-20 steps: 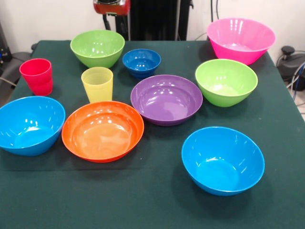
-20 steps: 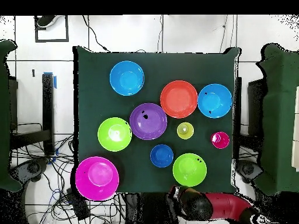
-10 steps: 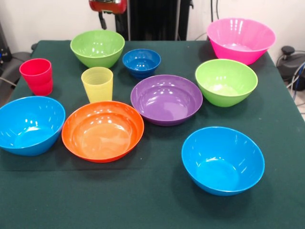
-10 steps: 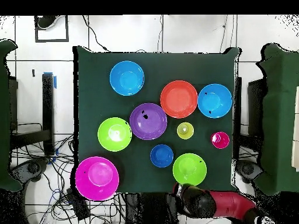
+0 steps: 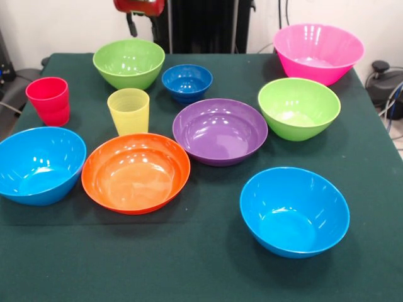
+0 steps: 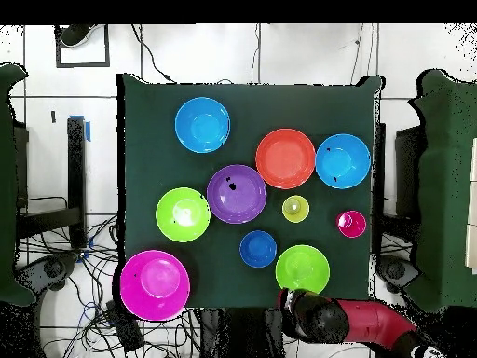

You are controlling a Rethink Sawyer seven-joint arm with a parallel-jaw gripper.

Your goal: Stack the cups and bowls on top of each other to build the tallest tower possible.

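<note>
From the front, nothing is stacked: every bowl and cup sits alone on the desk [image 5: 201, 277], the small dark blue bowl [image 5: 187, 81] far, left of centre. The gripper [image 5: 140, 7] barely shows at the top edge; I cannot tell its opening. From overhead, the arm [image 6: 349, 322] hangs off the desk's edge. It must first reach in for a piece.

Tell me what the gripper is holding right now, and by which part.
Nothing is held. The arm is drawn back at the table's edge, right beside the far green bowl; all bowls and cups stand separately, untouched.
</note>
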